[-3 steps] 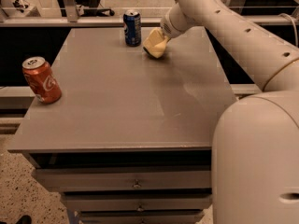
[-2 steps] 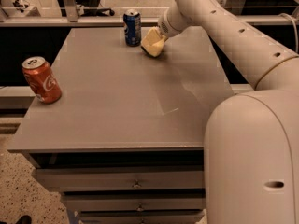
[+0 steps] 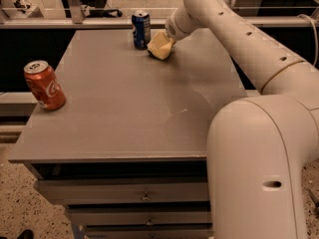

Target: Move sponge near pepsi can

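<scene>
Flat grey counter (image 3: pixel 124 113), matte with a faint sheen toward the middle, straight-edged and square-cornered. Rests on a cabinet of shallow drawers (image 3: pixel 114 190) in the same grey, each with a small metal knob. Below at left, speckled stone-like floor (image 3: pixel 20 203). Beyond the far edge, a pale rail (image 3: pixel 99 21) and dim room clutter, too dark to name.

Near the far edge, the pepsi can (image 3: pixel 141 29): upright, a dark blue cylinder with a silver top. Just beside it on the right, the sponge (image 3: pixel 160 46): pale yellow foam, soft-looking and blocky, tilted, lower end at the counter. Touching the can or only very near, cannot tell.

At the sponge's upper right end, the tool (image 3: pixel 167 36), on the tip of a cream arm (image 3: pixel 239 39) reaching in from the right. Mostly hidden behind the wrist and the foam, so cannot tell whether spread or pinching.

Well apart, by the left edge, a red Coca-Cola can (image 3: pixel 45 85): upright, glossy, silver lid.

Filling the lower right, the robot's body shell (image 3: pixel 259 168): smooth, rounded, off-white, with one small dark slot. Tubular arm segments, dotted with a row of small dark holes.
</scene>
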You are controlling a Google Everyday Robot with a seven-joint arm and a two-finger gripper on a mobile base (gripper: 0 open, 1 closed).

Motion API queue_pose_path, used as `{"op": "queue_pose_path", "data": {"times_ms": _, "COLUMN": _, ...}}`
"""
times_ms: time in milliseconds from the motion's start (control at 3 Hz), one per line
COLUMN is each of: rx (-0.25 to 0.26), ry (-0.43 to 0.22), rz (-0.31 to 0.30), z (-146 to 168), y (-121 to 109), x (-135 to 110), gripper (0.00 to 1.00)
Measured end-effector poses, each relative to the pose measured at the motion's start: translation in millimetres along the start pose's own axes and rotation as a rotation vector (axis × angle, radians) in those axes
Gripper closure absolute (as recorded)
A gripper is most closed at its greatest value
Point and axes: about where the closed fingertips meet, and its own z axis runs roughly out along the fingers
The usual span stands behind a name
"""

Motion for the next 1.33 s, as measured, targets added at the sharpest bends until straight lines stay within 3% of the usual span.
{"op": "queue_pose_path", "data": {"times_ms": 667, "rx": -0.012, "ry": -0.004, "rz": 0.002, "z": 6.8, "y": 2.8, "x": -2.3, "gripper": 0.11}}
{"op": "queue_pose_path", "data": {"times_ms": 1000, "rx": -0.016, "ry": -0.006, "rz": 0.002, "z": 7.7, "y": 4.5, "x": -2.9, "gripper": 0.00}}
{"op": "queue_pose_path", "data": {"times_ms": 1333, "rx": -0.021, "ry": -0.012, "rz": 0.006, "z": 4.9, "y": 6.0, "x": -1.9, "gripper": 0.00}}
